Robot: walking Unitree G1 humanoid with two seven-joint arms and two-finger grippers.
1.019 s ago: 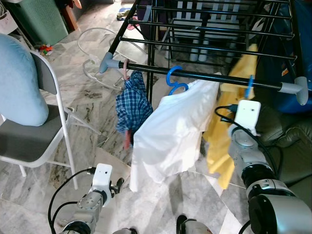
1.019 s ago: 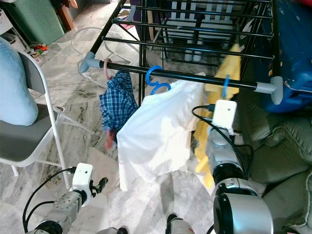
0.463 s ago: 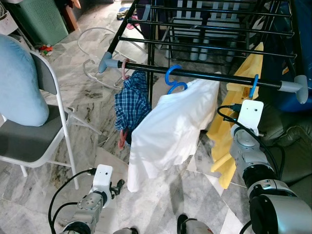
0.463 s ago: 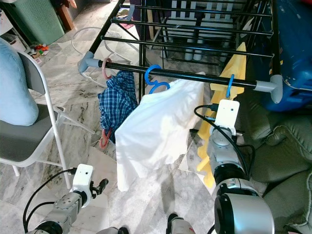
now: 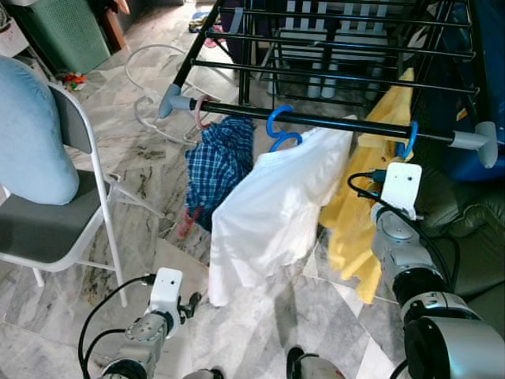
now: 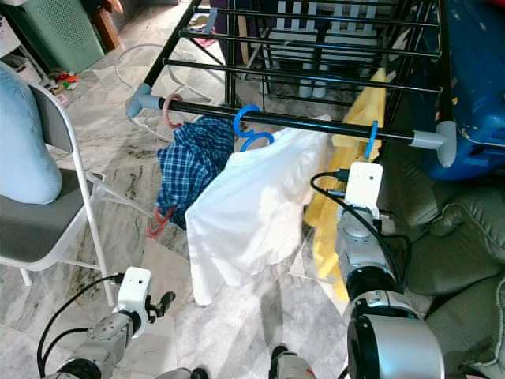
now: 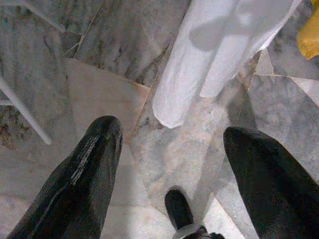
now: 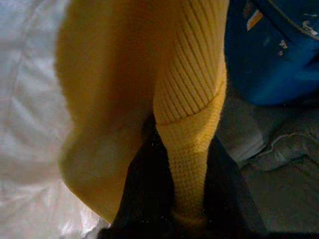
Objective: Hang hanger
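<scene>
Yellow knit garment (image 5: 357,212) hangs from a blue hanger (image 5: 407,140) hooked on the rack's front rail (image 5: 331,123), its sleeve pinched between the right gripper's (image 8: 175,199) 2 fingers, probably steadying it. Left gripper (image 7: 169,174) idles low, spread wide and empty. Bare floor (image 5: 268,316) lies below.

Three garments hang side by side on the drying rack's front rail (image 5: 331,124): checked shirt (image 5: 217,162) left, T-shirt (image 5: 272,213) centre, sweater (image 5: 355,221) right. A folding chair (image 5: 55,229) stands on the floor to the left.
</scene>
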